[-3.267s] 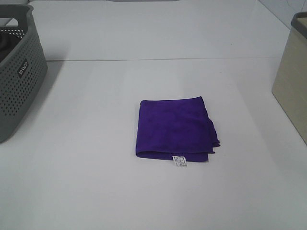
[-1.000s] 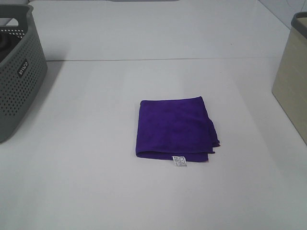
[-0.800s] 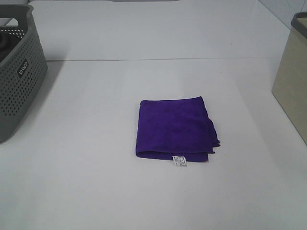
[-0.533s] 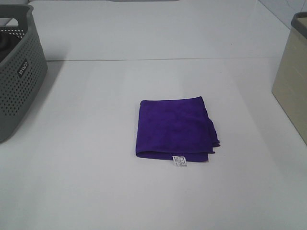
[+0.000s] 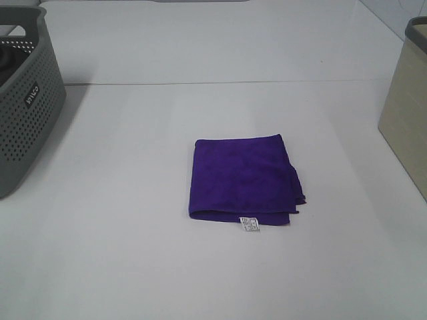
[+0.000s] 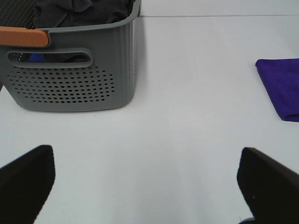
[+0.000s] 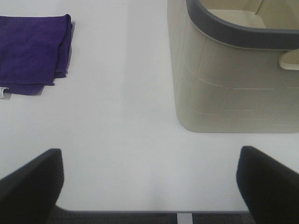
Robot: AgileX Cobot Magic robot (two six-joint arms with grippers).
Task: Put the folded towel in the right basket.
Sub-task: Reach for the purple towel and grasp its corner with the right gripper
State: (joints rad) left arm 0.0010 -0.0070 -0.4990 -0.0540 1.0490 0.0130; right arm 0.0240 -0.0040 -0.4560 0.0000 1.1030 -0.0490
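The room is bright, with soft, even light from overhead. The white worktop [image 5: 133, 267] is nearly washed out, palest toward twelve o'clock in the high view. The grey basket [image 5: 27, 113] at nine o'clock throws a faint, soft-edged shadow toward three o'clock. The purple towel [image 5: 240, 180] shows only a thin dark line under its six o'clock edge. Both wrist views are sharp farther off, but the fingers [image 6: 25, 182] of the left gripper [image 6: 145, 158] and the right gripper [image 7: 149, 156] are black, out-of-focus blobs.
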